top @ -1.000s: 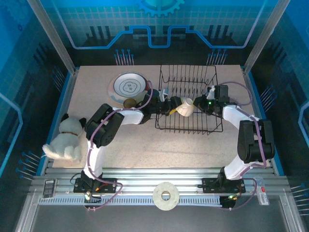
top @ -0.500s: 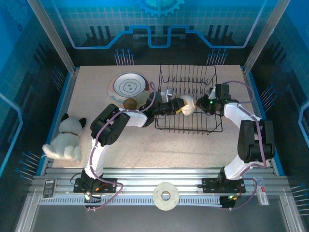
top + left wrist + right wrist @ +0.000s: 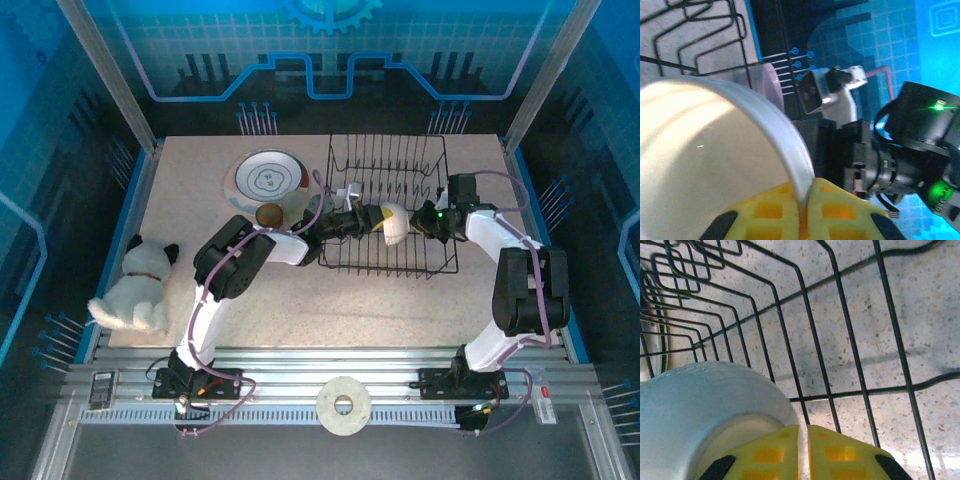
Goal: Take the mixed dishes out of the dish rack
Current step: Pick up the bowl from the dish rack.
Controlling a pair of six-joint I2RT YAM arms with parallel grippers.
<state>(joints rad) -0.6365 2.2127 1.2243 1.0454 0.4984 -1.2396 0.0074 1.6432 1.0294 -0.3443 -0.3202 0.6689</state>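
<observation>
The small pale bowl (image 3: 392, 222) looks like glazed ceramic: light enough for 1 gripper and quite rigid, but smooth and probably slick. I judge it would chip if it knocked the wires or fell to the table (image 3: 300, 290). Its thin rim seems the best place to take hold, with 1 pad inside and 1 outside, pushed well down the wall so the glaze cannot slip free. The left gripper (image 3: 802, 192) has it just so, its yellow pads clamped on the rim with the wall running between them. On the opposite side, the right gripper (image 3: 802, 435) has its pads pressed almost together at the bowl's underside by the foot. It appears to pinch the bowl as well, so 2 grippers share it. The bowl hangs tipped on its side between the 2 wrists, above the middle of the dish rack (image 3: 392, 268), and whether it touches any prong I cannot tell. It is creamy white inside and a cooler bluish white outside, with a paler round foot and no pattern that I can make out. Left of the rack, a speckled plate (image 3: 266, 178) and a brown cup (image 3: 268, 213) stand on the table.
</observation>
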